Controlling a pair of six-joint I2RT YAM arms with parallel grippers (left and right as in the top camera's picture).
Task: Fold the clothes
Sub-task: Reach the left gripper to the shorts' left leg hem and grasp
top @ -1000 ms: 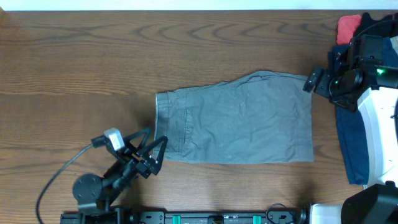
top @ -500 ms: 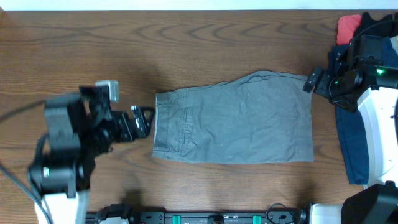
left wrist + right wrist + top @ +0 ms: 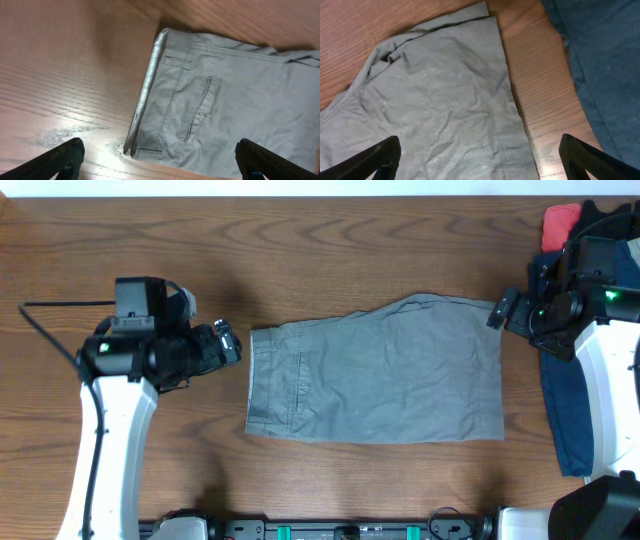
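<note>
The light grey shorts (image 3: 375, 370) lie flat in the middle of the table, waistband to the left, leg hems to the right. The left wrist view shows the waistband edge and slit pocket (image 3: 200, 107). The right wrist view shows the hem corner (image 3: 445, 95). My left gripper (image 3: 228, 345) hovers just left of the waistband, open and empty (image 3: 157, 162). My right gripper (image 3: 500, 310) hovers at the shorts' far right corner, open and empty (image 3: 477, 160).
A dark blue garment (image 3: 568, 415) lies at the right table edge, also in the right wrist view (image 3: 605, 65). A red item (image 3: 560, 220) sits at the back right. The wood table (image 3: 300, 250) surrounds the shorts.
My left arm has moved back from the front edge and swung to the left of the waistband. The shorts and the right arm have not moved.
</note>
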